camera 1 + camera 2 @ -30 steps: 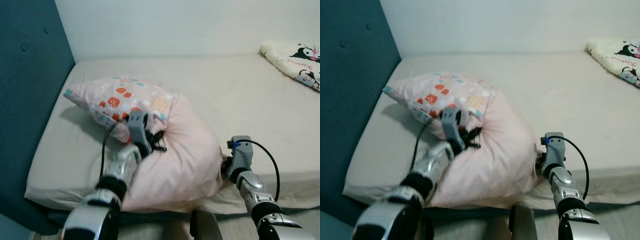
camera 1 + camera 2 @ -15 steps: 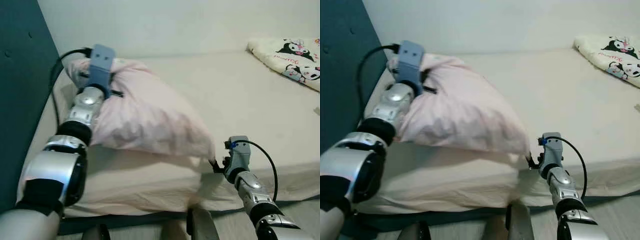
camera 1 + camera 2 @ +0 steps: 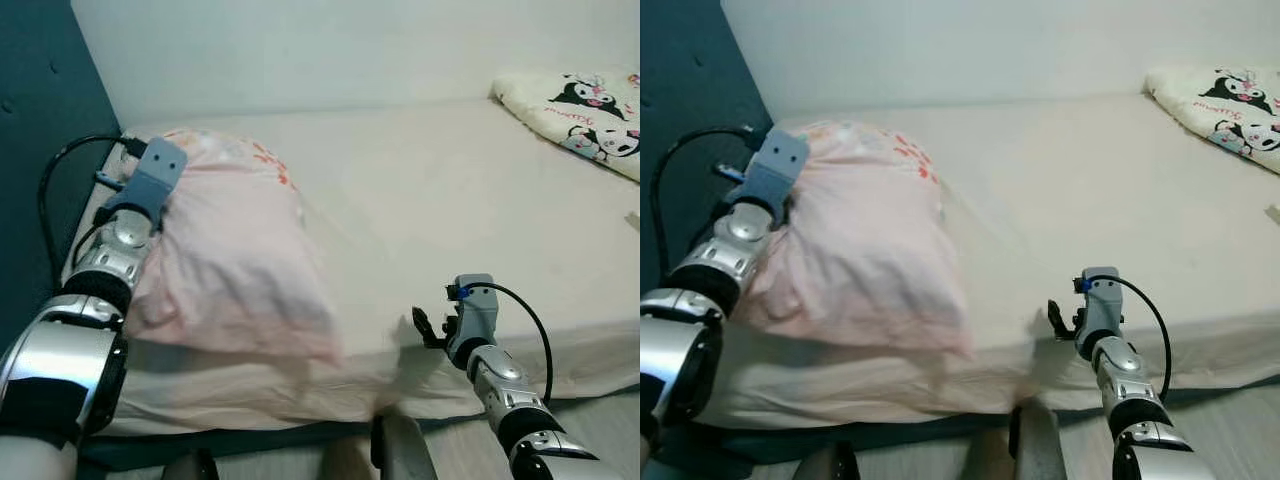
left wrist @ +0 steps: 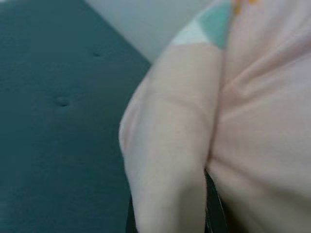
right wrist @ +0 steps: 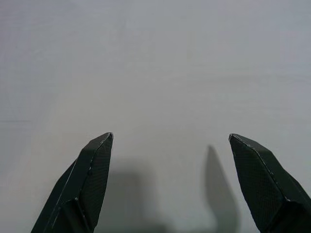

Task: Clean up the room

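A pale pink pillow [image 3: 235, 250] with a few orange prints lies at the left end of the bed [image 3: 450, 190], up against the teal headboard [image 3: 35, 110]. My left arm reaches to the pillow's far left edge, its wrist block [image 3: 152, 178] resting on the fabric. In the left wrist view, my left gripper [image 4: 170, 213] is shut on a bunched fold of the pillow [image 4: 243, 121], which hides most of the fingers. My right gripper [image 5: 170, 141] is open over bare sheet at the bed's front edge [image 3: 421, 326], apart from the pillow.
A cream blanket [image 3: 575, 105] with cartoon prints lies at the bed's far right corner. A white wall [image 3: 300, 50] runs behind the bed. The floor [image 3: 610, 415] is visible beyond the front edge at lower right.
The left arm swung the pillow from the bed's front edge up to the headboard end. The right gripper let go of the pillow's corner and now stands open. The camera shifted a little.
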### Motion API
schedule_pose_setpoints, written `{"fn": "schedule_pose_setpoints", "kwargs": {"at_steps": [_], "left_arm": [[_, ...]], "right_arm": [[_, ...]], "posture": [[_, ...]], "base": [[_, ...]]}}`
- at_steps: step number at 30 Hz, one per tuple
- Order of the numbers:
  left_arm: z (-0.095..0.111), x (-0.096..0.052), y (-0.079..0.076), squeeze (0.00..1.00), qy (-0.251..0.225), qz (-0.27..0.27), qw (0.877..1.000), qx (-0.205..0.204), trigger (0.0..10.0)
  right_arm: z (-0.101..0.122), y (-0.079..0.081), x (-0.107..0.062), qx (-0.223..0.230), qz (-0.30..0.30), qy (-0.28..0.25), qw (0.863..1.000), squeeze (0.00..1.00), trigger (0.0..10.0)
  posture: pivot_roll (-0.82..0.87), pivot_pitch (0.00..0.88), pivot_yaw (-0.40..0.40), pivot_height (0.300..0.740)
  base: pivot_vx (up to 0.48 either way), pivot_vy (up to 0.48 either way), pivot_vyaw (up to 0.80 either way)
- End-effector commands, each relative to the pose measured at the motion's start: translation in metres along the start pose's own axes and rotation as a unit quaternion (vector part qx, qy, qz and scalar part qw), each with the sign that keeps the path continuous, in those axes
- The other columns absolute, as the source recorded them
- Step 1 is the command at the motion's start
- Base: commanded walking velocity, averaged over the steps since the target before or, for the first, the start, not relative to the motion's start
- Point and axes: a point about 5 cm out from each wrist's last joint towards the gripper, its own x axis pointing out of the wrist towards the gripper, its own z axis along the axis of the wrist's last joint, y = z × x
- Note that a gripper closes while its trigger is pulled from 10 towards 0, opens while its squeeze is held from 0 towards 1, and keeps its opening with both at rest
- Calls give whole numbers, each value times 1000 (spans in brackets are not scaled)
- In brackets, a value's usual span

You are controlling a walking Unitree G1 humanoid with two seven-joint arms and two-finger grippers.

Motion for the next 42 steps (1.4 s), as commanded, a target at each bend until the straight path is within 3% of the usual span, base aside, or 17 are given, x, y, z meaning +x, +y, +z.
{"fn": "schedule_pose_setpoints", "kwargs": {"at_steps": [1, 3, 5, 9, 16, 17, 20, 22, 26, 30, 31, 32, 34, 39, 40, 41, 42], "left_arm": [[6, 5, 31, 0, -23, 87, 995, -30, 0], [6, 6, 51, 0, -28, 152, 985, -81, 0], [5, 5, 61, 0, -31, 190, 976, -97, 0], [-10, 0, 59, 0, 0, 207, 970, -129, 0], [-69, -28, 15, 0, 113, 175, 964, -165, 0], [-87, -45, -11, 0, 141, 137, 968, -157, 0], [-92, -52, -25, 0, 142, 108, 973, -145, 0], [-90, -61, -50, 0, 125, 35, 984, -124, 0], [-87, -61, -54, 0, 115, 16, 986, -120, 0], [-56, -37, -31, 0, 38, 43, 998, -40, 157], [-43, -29, -23, 0, 9, 51, 999, -11, 1569], [-43, -29, -23, 0, 9, 51, 999, -11, 1569], [-16, -14, -5, 0, -48, 65, 995, 56, 2275], [-7, -7, 3, 0, -62, 56, 989, 119, 3765], [-10, -6, 3, 0, -48, 39, 988, 144, 4863], [-18, -7, 4, 0, -27, 27, 985, 168, 7451], [-24, -8, 6, 0, -12, 21, 983, 183, 7451]], "right_arm": [[-1, 3, 0, -5, 8, -1, 1000, 0, 10000], [0, 4, 0, -8, 10, -2, 1000, 0, 10000], [1, 4, 1, -9, 11, -3, 1000, 0, 10000], [1, 5, 1, -12, 15, -2, 1000, 0, 10000], [-1, 10, 1, -14, 23, 1, 1000, 0, 10000], [-3, 12, 1, -15, 27, 5, 1000, 0, 10000], [-4, 13, 1, -15, 29, 7, 999, 0, 10000], [-5, 14, 1, -21, 31, 9, 999, 0, 10000], [-4, 14, 1, -21, 31, 9, 999, 0, 10000], [-5, 10, 0, -16, 23, 8, 1000, 0, 10000], [-5, 9, 0, -16, 21, 7, 1000, 0, 10000], [-5, 9, 0, -16, 21, 7, 1000, 0, 10000], [-6, 8, -1, -18, 20, 7, 1000, 0, 10000], [-6, 7, -2, -20, 20, 7, 1000, 0, 10000], [-5, 5, -2, -23, 18, 7, 1000, 0, 10000], [-5, 2, -3, -23, 15, 7, 1000, 0, 10000], [-5, -1, -4, -23, 12, 6, 1000, 0, 10000]], "posture": [[-84, 42, 26, 467], [-90, 44, 26, 467], [-88, 42, 23, 467], [-84, 43, 23, 467], [-81, 48, 20, 467], [-80, 52, 17, 467], [-80, 52, 17, 467], [-87, 53, 17, 467], [-87, 53, 17, 467], [-85, 55, 18, 467], [-87, 57, 17, 467], [-87, 57, 17, 467], [-90, 60, 15, 467], [-94, 62, 14, 467], [-98, 67, 15, 467], [-102, 73, 18, 467], [-104, 77, 18, 467]], "base": [[0, 0, 0], [0, 0, 0], [0, 0, 0], [0, 0, 0], [0, 0, 0], [0, 0, 0], [0, 0, 0], [0, 0, 0], [0, 0, 0], [0, 0, 0], [0, 0, 0], [0, 0, 0], [0, 0, 0], [0, 0, 0], [0, 0, 0], [0, 0, 0], [0, 0, 0]]}}
